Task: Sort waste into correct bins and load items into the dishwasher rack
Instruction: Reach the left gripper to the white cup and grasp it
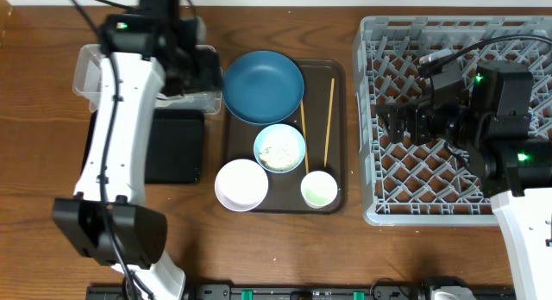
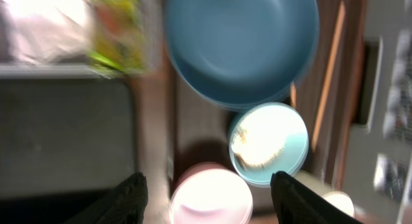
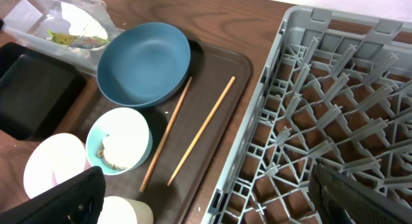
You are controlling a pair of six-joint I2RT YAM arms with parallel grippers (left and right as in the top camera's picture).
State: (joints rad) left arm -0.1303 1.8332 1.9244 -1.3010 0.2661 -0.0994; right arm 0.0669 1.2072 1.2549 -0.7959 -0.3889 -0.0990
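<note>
The yellow-green wrapper (image 2: 119,37) and white napkin (image 2: 45,31) lie in the clear tub (image 3: 29,18); the wrapper's print is too blurred to read. Rice scraps (image 1: 278,152) sit in the light blue bowl (image 1: 294,138). The left gripper (image 2: 209,192) hangs released and empty near the tub. The right gripper (image 3: 212,198) is spread wide and empty over the rack (image 1: 371,119).

Overhead, the left arm (image 1: 121,119) sprawls right across the clear tub (image 1: 86,71), so its contents stay out of sight, and one edge of the black tray (image 1: 177,149) is covered too. The left wrist view is all smear: the napkin (image 2: 38,28) and wrapper (image 2: 119,37) are mere blurs, and the white bowl (image 2: 209,198) is clipped by the bottom edge. In the right wrist view, the small cup (image 3: 125,212) is cut off below, and the rack (image 3: 335,121) runs out of frame on the right.
</note>
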